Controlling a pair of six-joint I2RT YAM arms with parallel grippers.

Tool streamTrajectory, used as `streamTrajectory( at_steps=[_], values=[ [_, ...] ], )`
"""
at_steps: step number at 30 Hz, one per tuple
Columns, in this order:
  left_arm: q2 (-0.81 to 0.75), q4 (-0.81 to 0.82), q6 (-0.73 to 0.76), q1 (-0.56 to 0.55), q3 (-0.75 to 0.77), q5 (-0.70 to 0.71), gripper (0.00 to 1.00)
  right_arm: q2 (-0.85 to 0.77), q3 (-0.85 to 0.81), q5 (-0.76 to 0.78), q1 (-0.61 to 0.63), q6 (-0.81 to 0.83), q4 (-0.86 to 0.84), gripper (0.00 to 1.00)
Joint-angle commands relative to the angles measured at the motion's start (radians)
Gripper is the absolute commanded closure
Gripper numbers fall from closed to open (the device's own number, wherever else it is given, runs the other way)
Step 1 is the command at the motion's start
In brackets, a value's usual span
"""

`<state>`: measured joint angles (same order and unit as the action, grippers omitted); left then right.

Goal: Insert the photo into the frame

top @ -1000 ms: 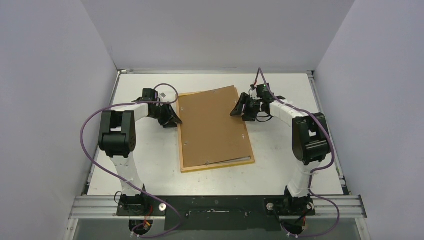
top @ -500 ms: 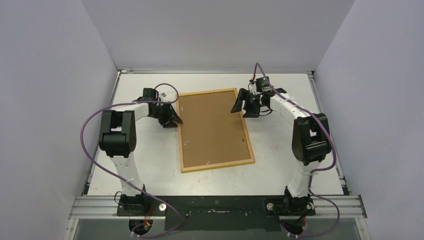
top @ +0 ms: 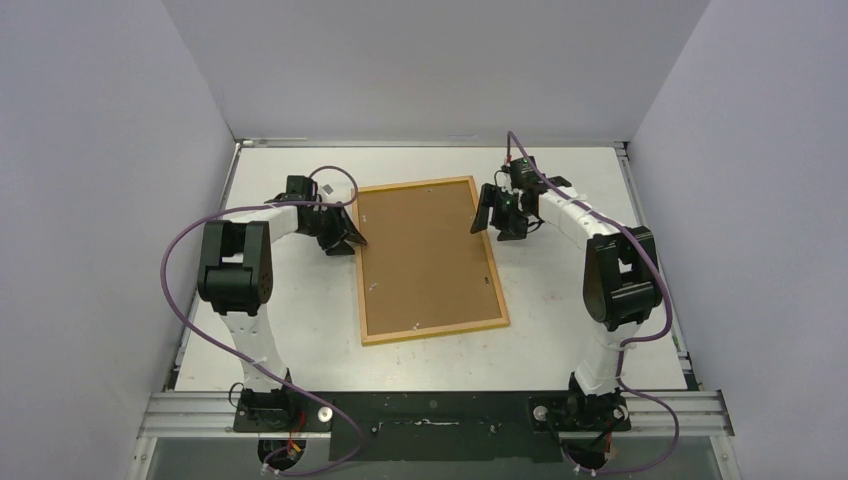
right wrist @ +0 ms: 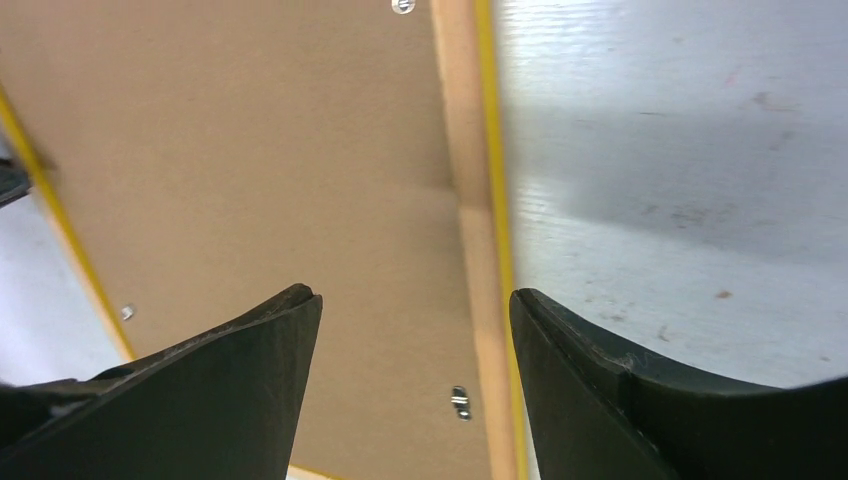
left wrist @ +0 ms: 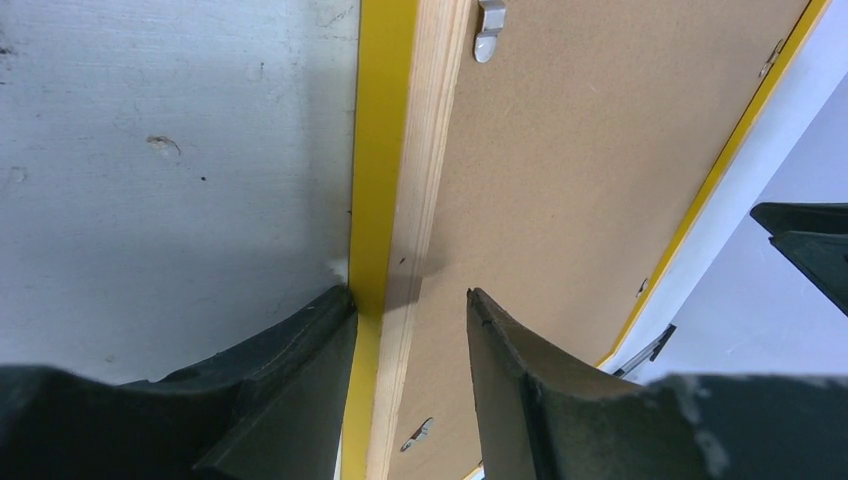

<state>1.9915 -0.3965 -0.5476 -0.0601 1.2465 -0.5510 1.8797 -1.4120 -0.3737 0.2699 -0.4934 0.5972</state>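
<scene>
The left gripper (left wrist: 408, 292) stands partly open astride one side rail of the frame (left wrist: 380, 180). Its outer finger is at the yellow edge and its inner one is over the brown backing board (left wrist: 560, 200); it clamps nothing. The right gripper (right wrist: 415, 295) hangs wide open and empty above the opposite rail. The frame lies face down beneath both.

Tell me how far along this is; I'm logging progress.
Done: backing board lies flat in the face-down frame; photo unseen. In hand: left claw straddles its left rail, right claw open over the right. Left, probably: securing clips, flipping it.
</scene>
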Motion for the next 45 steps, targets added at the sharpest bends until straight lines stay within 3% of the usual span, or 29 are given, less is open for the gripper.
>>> streamTrajectory(
  at_steps=[1, 6, 26, 33, 38, 45],
  values=[
    [-0.014, -0.021, 0.01, -0.014, -0.014, 0.07, 0.54, -0.042, 0.012, 0.137, 0.006, 0.045, 0.02, 0.29],
    [-0.064, 0.009, -0.003, -0.019, -0.057, 0.047, 0.5, -0.059, 0.069, 0.142, 0.02, 0.044, 0.022, 0.28],
    [-0.193, -0.004, 0.032, -0.054, -0.201, 0.084, 0.49, -0.181, 0.265, 0.122, 0.187, -0.01, 0.009, 0.31],
    [-0.161, -0.012, 0.04, -0.056, -0.163, 0.085, 0.5, -0.254, 0.318, 0.268, 0.254, -0.061, 0.015, 0.33],
    [-0.185, -0.096, 0.078, -0.058, -0.162, 0.202, 0.47, -0.295, 0.356, 0.414, 0.269, -0.095, 0.046, 0.31],
    [-0.218, -0.118, 0.109, -0.061, -0.185, 0.218, 0.43, -0.317, 0.392, 0.413, 0.295, -0.079, 0.048, 0.31]
  ],
)
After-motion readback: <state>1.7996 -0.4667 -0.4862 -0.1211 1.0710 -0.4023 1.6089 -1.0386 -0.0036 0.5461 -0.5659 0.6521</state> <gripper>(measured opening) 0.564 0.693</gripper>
